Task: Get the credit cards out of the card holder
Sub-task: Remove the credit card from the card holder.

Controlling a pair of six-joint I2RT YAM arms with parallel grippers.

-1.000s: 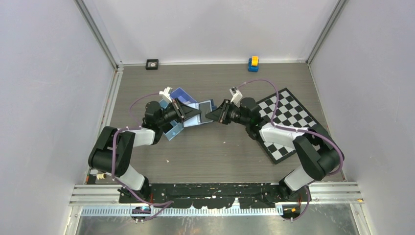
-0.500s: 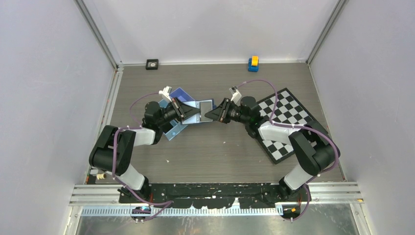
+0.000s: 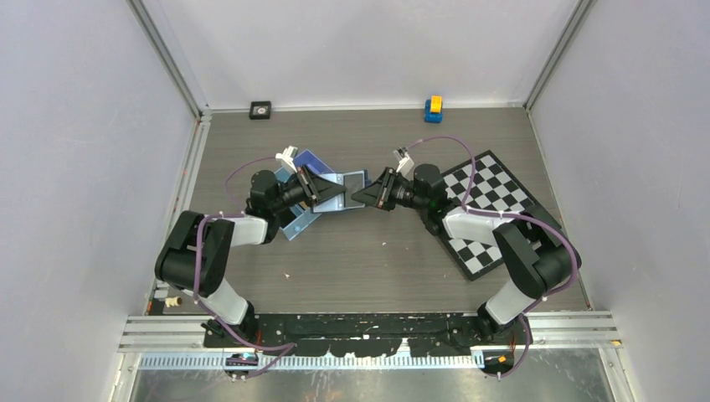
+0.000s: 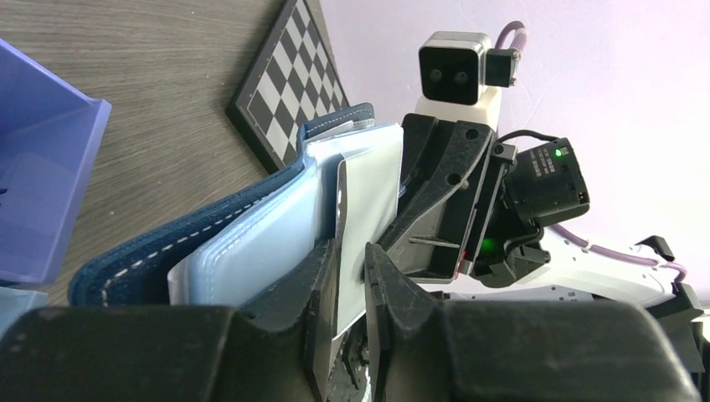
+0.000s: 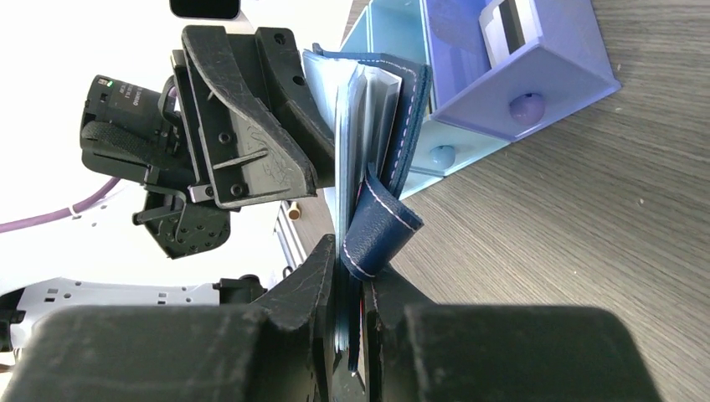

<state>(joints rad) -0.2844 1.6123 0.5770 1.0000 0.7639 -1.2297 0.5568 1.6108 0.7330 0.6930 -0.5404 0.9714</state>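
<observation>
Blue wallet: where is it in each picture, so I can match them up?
Top view: wallet near the middle of the picture.
Left wrist view: wallet in the centre, slanting up from bottom left.
Right wrist view: wallet in the centre, standing upright.
Shared landmark: the blue tray, seen in all three.

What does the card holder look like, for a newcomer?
Find the chessboard on the table's right. Just left of it, the card holder is pinched from both sides: navy with white stitching, darker than the pale-blue tray beside it.
</observation>
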